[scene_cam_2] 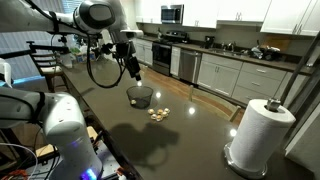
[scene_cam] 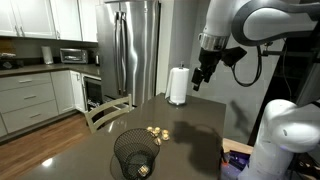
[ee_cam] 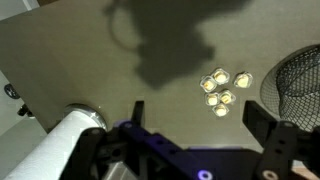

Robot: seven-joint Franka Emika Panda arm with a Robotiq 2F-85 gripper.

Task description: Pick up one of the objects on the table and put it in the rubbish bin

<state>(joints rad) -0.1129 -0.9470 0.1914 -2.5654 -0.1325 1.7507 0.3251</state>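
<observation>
Several small pale wrapped objects (scene_cam: 155,130) lie in a cluster on the dark table (scene_cam: 195,125), next to a black wire-mesh rubbish bin (scene_cam: 135,153). They also show in an exterior view (scene_cam_2: 158,113) beside the bin (scene_cam_2: 140,96), and in the wrist view (ee_cam: 224,89) with the bin (ee_cam: 300,82) at the right edge. My gripper (scene_cam: 200,78) hangs high above the table, well clear of the objects, also in an exterior view (scene_cam_2: 133,69). In the wrist view its fingers (ee_cam: 200,118) are spread apart with nothing between them.
A white paper towel roll (scene_cam: 178,85) stands on the table's far side, also in an exterior view (scene_cam_2: 258,135) and the wrist view (ee_cam: 55,150). A chair (scene_cam: 105,113) sits at the table's edge. Something pale lies inside the bin.
</observation>
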